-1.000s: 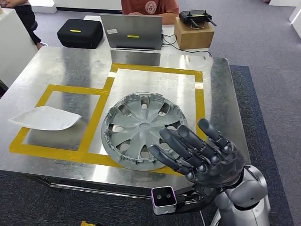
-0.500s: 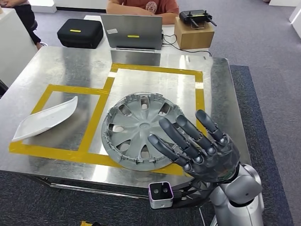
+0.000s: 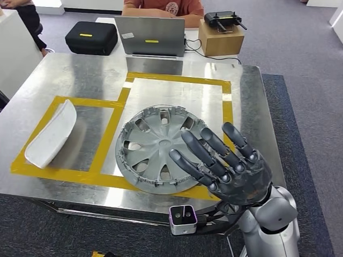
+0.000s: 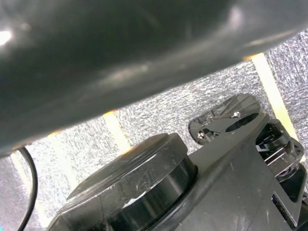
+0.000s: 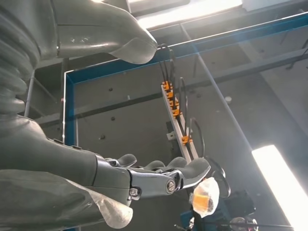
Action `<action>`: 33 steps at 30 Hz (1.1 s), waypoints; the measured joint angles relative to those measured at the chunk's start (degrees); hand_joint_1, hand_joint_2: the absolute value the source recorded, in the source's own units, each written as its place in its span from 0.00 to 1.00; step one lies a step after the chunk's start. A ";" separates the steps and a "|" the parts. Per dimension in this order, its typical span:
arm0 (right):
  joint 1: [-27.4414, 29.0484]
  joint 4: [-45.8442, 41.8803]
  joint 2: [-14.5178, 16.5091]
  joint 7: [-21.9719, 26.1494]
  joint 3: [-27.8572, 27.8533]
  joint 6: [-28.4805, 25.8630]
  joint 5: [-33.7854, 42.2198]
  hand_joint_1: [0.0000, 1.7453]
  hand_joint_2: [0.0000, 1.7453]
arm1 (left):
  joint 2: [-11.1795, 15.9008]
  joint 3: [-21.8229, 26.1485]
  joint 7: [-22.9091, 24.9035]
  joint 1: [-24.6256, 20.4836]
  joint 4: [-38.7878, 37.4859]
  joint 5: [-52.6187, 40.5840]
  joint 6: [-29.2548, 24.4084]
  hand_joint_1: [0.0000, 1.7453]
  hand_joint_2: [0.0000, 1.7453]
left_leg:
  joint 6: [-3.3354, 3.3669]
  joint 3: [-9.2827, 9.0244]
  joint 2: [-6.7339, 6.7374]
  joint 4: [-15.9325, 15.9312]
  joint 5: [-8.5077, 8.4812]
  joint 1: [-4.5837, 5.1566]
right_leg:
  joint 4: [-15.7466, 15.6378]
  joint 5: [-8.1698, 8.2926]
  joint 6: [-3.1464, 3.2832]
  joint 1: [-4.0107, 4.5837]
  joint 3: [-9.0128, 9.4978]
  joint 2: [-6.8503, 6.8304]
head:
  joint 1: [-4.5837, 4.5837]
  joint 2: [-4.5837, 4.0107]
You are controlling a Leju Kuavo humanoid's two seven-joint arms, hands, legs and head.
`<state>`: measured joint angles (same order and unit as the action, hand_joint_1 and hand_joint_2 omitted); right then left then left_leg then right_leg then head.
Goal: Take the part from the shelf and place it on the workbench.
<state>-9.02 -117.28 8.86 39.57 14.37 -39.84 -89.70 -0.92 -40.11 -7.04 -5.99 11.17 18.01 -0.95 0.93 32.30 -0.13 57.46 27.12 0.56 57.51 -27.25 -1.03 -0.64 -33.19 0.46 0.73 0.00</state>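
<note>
Hubcap (image 3: 163, 148) is lying flat inside the workbench (image 3: 246, 101) tape outline as the right hand (image 3: 226, 168), fingers spread and empty, is hovering at its near edge, risking a nudge.

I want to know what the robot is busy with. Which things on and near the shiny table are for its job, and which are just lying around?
For the job:
wheel cover, lying on the workbench
right hand, open above it
white curved part in the smaller taped square

Just lying about:
laptop
black case
cardboard box
</note>
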 joint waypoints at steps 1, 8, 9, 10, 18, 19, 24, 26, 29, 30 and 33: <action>0.00 0.04 0.01 0.01 -0.01 0.01 0.00 0.00 1.00 | 0.00 0.01 0.00 0.00 0.00 0.00 0.01 0.00 0.00 | 0.00 0.00 0.00 0.00 0.00 0.00 | 0.00 0.00 0.00 0.00 0.00 0.00 | 0.00 0.00; 0.07 0.88 0.07 -0.76 -0.75 0.00 0.00 0.00 1.00 | -0.01 0.12 -0.02 0.00 0.00 0.28 -0.05 0.00 0.00 | 0.00 0.00 0.00 0.00 0.00 0.00 | 0.00 0.00 0.00 0.00 0.00 0.00 | 0.00 0.00; 0.12 1.27 0.08 -1.41 -0.97 0.00 0.00 0.00 1.00 | -0.01 0.12 -0.01 0.01 0.00 0.38 -0.08 0.00 0.00 | 0.00 0.00 0.00 0.00 0.00 0.00 | 0.00 0.00 0.00 0.00 0.00 0.00 | 0.00 0.00; 0.14 1.72 0.08 -2.27 -1.14 0.00 0.00 0.00 1.00 | -0.02 0.11 0.03 0.04 0.01 0.43 -0.10 0.00 0.00 | 0.00 0.01 0.00 0.00 0.00 0.00 | 0.00 0.00 0.00 0.00 0.01 0.00 | 0.00 0.00; 1.01 4.66 0.13 -1.47 -2.44 -0.01 -0.02 0.00 1.00 | -0.19 0.11 -0.27 0.84 0.15 -0.13 -0.84 0.00 0.00 | 0.01 0.02 0.00 0.00 0.00 0.00 | 0.00 0.00 0.00 0.00 -0.01 -0.02 | 0.00 0.00; 1.36 4.79 0.23 -0.71 -2.92 -0.01 -0.02 0.00 1.00 | -0.27 0.11 -0.72 0.98 0.15 -0.16 -0.91 0.00 0.00 | 0.01 0.03 0.00 0.00 0.00 0.00 | 0.00 0.00 0.00 0.00 -0.02 0.00 | -0.01 0.00; 1.99 5.34 0.32 -0.03 -4.26 -0.01 -0.02 0.00 1.00 | -0.57 0.11 -1.42 1.21 0.15 -0.17 -0.98 0.00 0.00 | 0.01 0.04 0.00 0.00 0.00 0.00 | 0.00 0.00 0.00 0.00 -0.03 0.00 | -0.01 0.00; 2.12 5.48 0.34 -0.01 -4.44 -0.01 -0.01 0.00 1.00 | -0.60 0.11 -1.46 1.28 0.15 -0.17 -1.00 0.00 0.00 | 0.01 0.04 0.00 0.00 0.00 0.00 | 0.00 0.00 0.00 0.00 -0.04 0.01 | -0.01 0.00; 2.42 5.73 0.92 -0.24 -4.65 -0.01 -0.01 0.00 1.00 | -0.60 0.13 -1.85 1.31 0.15 -0.03 -1.11 0.00 0.00 | 0.01 0.03 0.00 0.00 0.00 0.00 | 0.00 0.00 0.00 0.00 -0.04 0.01 | 0.00 0.00; 2.67 5.81 1.27 -0.48 -4.68 -0.01 -0.01 0.00 1.00 | -0.60 0.14 -2.02 1.32 0.15 0.06 -1.16 0.00 0.00 | 0.01 0.03 0.00 0.00 0.00 0.00 | 0.00 0.00 0.00 0.00 -0.04 0.00 | -0.01 0.00; 3.79 5.94 2.04 -1.12 -4.80 -0.01 -0.01 0.00 1.00 | -0.61 0.22 -2.23 1.46 0.15 0.44 -1.35 0.00 0.00 | 0.01 0.04 0.00 0.04 0.00 0.04 | -0.02 0.02 -0.03 -0.04 -0.03 0.00 | -0.01 0.00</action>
<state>-5.23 -111.34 10.90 38.45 9.57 -39.85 -89.71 -1.53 -39.88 -9.27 -4.54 11.32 18.45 -2.30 0.94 32.34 -0.13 57.50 27.13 0.60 57.49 -27.22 -1.05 -0.67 -33.22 0.46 0.73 0.00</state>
